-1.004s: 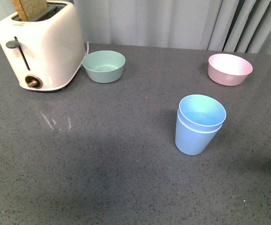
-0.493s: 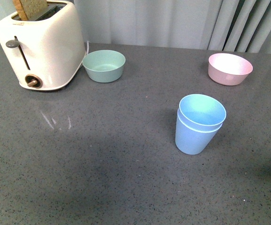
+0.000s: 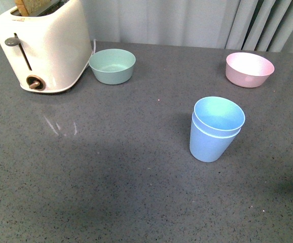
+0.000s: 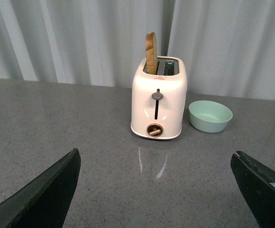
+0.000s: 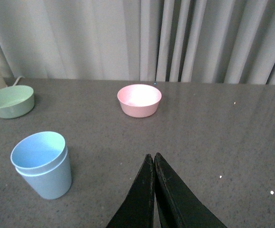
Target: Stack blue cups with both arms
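Blue cups (image 5: 42, 164) nested upright, well apart from clenched right gripper (image 5: 154, 164); left gripper (image 4: 156, 190) released.

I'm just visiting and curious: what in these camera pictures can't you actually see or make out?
- Both arms: outside the front view entirely.
- Inner blue cup: only its rim shows; the outer cup's wall hides the rest.
- Left gripper: only two finger tips show, cut off by the left wrist view's edges.
- Toaster: its top is cropped in the front view.
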